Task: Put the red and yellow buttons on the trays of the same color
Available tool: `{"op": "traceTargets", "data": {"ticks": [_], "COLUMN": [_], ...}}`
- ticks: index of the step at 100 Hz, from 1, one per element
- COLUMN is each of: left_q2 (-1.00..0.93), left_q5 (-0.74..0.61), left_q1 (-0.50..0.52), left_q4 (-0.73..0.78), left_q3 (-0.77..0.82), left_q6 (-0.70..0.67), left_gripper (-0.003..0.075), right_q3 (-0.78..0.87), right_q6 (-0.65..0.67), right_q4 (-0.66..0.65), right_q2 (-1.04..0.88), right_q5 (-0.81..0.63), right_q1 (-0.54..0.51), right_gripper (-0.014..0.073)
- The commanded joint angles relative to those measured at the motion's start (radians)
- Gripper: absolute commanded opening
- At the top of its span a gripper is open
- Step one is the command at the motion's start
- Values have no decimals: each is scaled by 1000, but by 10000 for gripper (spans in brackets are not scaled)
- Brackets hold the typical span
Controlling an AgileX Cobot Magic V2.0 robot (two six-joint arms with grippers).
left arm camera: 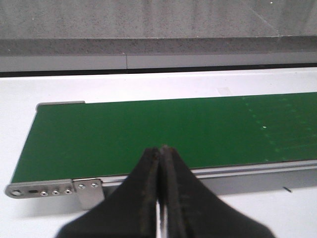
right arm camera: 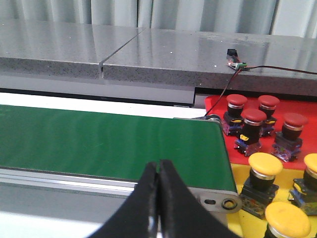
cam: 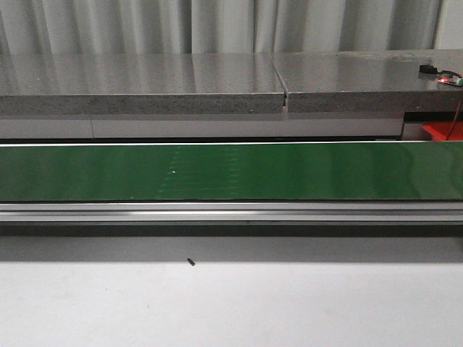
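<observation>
Neither gripper shows in the front view, only the bare green conveyor belt (cam: 231, 171). Left gripper (left arm camera: 159, 151): fingers pressed together over the belt's left end. Right gripper (right arm camera: 158, 166): likewise closed; red buttons (right arm camera: 253, 116) on the red tray (right arm camera: 214, 103), yellow buttons (right arm camera: 265, 163) nearer. They look rigid, smooth-capped, likely light; best pinched around the body below the cap.

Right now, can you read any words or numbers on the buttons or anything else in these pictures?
No text can be read anywhere.
Red round push buttons on the red tray: small yellow marks on their dark bases, too blurred to read.
Yellow round push buttons on the yellow tray: no legible label.
Long green conveyor belt: plain, only faint marks.
Small circuit board with a red light on the grey stone shelf: too small to read.
</observation>
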Motion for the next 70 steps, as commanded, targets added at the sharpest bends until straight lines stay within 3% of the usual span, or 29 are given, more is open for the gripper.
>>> {"op": "traceTargets", "data": {"ticks": [1, 22, 44, 70], "left_q2": [-20, -189, -376, -373], "left_q5": [-142, -359, -392, -516], "left_q1": [-9, -9, -9, -11], "left_q4": [87, 114, 157, 175], "left_q3": [-1, 170, 362, 464], "left_q6": [-9, -17, -115, -117], "left_gripper": [-20, -20, -20, -20], "right_q3": [-16, -16, -16, -16], "right_q6": [0, 0, 0, 0], "right_q4": [-11, -11, -11, -11], "right_q2": [-17, -17, -17, -17], "right_q5": [-82, -82, -82, -82], "right_q1": [-1, -1, -1, -1], "right_gripper": [-69, -69, -69, -69]}}
